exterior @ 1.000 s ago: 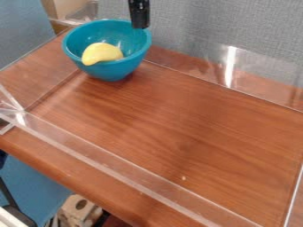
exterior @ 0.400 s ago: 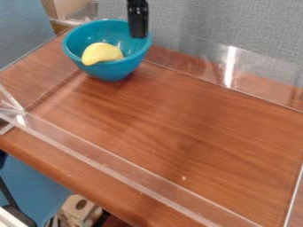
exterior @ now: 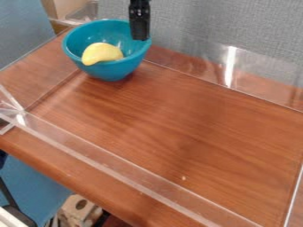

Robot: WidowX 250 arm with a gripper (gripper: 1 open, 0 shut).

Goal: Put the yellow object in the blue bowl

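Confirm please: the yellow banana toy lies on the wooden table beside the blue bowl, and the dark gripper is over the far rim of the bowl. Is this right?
Not quite. The banana toy is not on the wooden table; it lies inside the blue bowl, as the camera view shows. The rest holds: the dark gripper is over the bowl's far rim.
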